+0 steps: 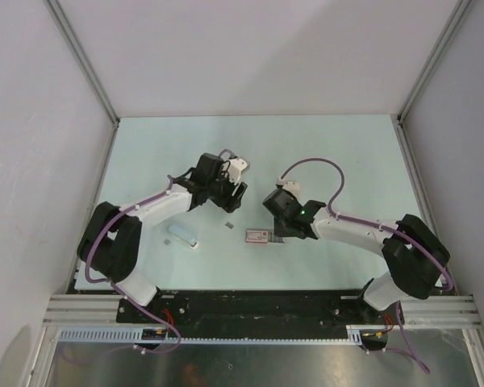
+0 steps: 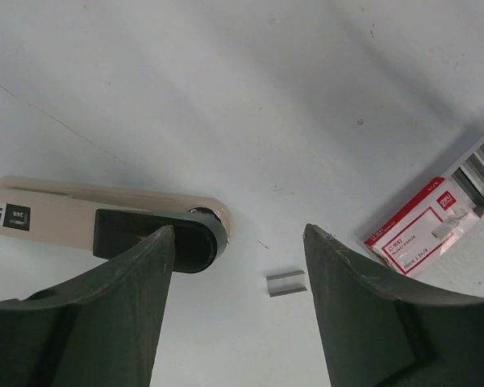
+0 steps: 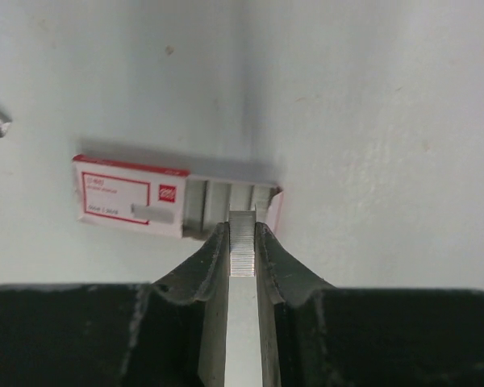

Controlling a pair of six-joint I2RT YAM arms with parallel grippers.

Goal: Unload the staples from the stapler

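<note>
The pink-and-white block [image 1: 260,236] is an open box of staples, not the stapler; its drawer shows grey strips in the right wrist view [image 3: 133,197]. My right gripper [image 3: 242,226] is shut on a long strip of staples [image 3: 242,246] at the box's open end. The stapler [image 2: 81,222] is cream with a black part and lies left of my open left gripper [image 2: 238,234]. A short staple strip [image 2: 286,283] lies on the table below and between the left fingers. In the top view the stapler [image 1: 182,236] lies left of that strip [image 1: 228,226].
The box also shows at the right of the left wrist view [image 2: 423,230]. Grey walls enclose the pale table [image 1: 250,145] on three sides. A metal rail [image 1: 258,310] runs along the near edge by the arm bases.
</note>
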